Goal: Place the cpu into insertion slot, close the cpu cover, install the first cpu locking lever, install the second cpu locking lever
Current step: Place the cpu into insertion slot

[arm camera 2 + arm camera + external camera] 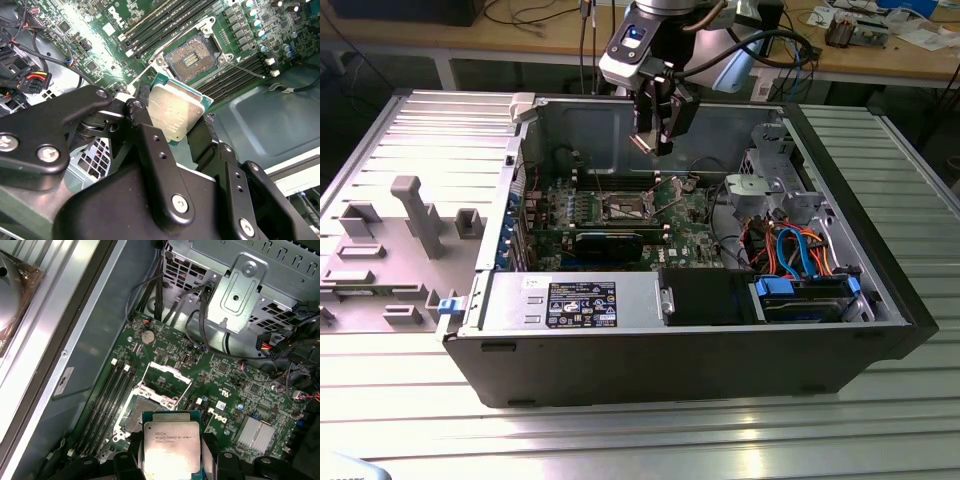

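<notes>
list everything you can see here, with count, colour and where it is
computer case: one, black, open, on the table
table: one, silver ribbed metal, under the case
circuit board: one, green, inside the case
insertion slot: one, dark centre with grey rim, on the board, uncovered
cpu cover: one, silvery, standing open beside the slot
cpu: one, silvery top, above the board
cables: several, blue and orange, exterior view's right of the case
fixture tray: one, grey, exterior view's left of the case
gripper: one, black, shut on the cpu

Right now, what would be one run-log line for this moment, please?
pincer: shut on cpu | insertion slot: empty | cpu cover: open
</notes>
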Robot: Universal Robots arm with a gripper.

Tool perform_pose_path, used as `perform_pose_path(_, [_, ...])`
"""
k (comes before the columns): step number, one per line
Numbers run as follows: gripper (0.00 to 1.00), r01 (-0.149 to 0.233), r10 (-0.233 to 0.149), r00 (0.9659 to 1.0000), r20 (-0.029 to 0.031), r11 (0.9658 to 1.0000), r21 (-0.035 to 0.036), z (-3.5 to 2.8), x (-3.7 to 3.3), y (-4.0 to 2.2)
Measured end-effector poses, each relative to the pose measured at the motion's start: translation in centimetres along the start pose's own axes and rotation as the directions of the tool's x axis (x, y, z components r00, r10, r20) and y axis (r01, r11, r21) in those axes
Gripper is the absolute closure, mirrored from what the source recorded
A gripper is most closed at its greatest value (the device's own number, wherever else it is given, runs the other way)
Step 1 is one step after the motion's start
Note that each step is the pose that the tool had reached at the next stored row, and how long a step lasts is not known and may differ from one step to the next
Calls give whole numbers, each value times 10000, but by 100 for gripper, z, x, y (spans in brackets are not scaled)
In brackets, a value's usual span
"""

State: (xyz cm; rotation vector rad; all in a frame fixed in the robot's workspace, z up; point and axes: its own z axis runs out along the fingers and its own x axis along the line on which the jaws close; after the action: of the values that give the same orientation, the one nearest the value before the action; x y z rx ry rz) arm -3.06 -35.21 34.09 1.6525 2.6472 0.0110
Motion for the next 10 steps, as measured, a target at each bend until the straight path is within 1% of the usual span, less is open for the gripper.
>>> perform_pose_path(10, [45,-122,122,9999,2,9999,2,0,0,0])
